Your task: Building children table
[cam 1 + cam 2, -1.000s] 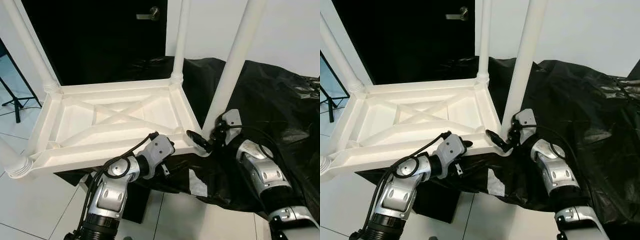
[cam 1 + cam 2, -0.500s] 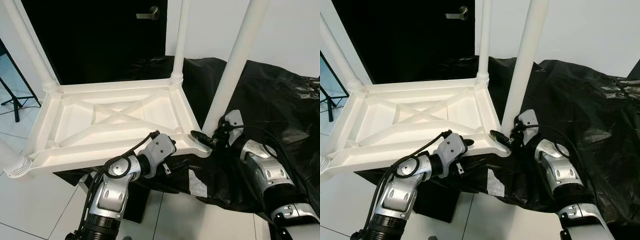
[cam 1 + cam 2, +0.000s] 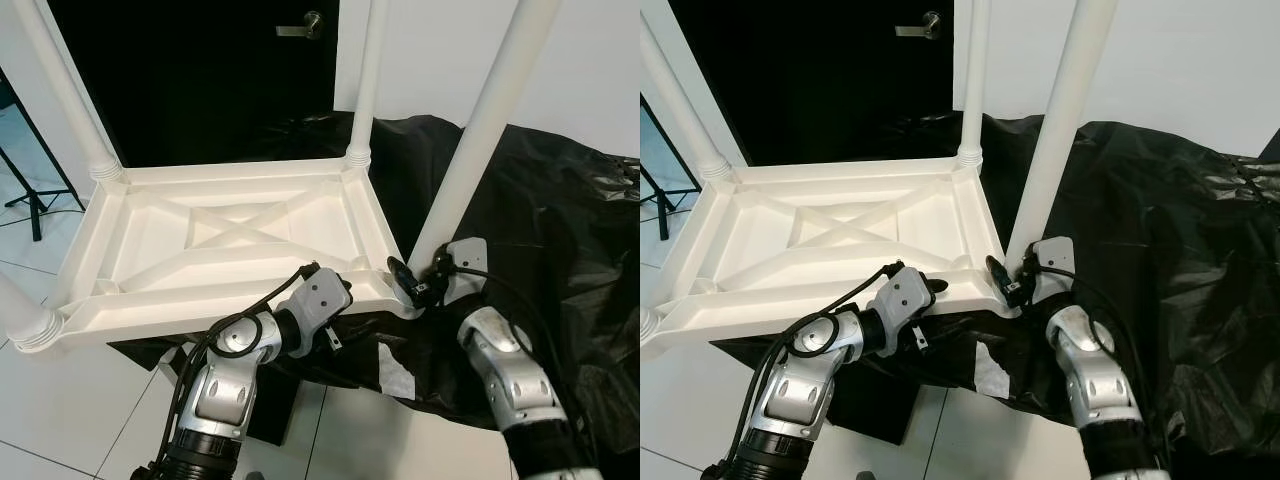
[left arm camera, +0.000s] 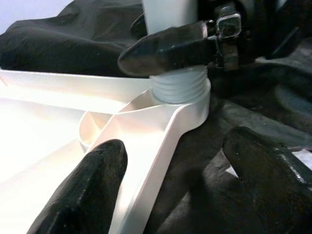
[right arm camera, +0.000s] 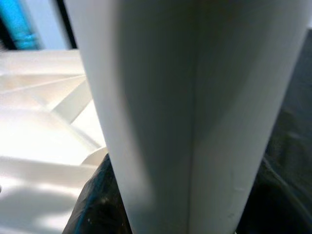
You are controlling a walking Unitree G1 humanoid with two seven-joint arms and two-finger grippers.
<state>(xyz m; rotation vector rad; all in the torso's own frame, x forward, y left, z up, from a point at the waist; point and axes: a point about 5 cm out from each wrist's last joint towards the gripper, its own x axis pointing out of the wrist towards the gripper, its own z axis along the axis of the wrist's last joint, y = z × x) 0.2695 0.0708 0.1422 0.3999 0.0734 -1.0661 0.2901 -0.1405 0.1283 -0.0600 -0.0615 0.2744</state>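
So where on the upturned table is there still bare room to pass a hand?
The ribbed underside of the table top between the cross braces lies bare. The near right corner is crowded: the right gripper grips the leg at its base, and the left gripper straddles the near rim.

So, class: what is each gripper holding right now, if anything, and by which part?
The right gripper grips the near-right table leg at its base, just above the threaded socket. The left gripper straddles the tabletop's front rim, jaws open.
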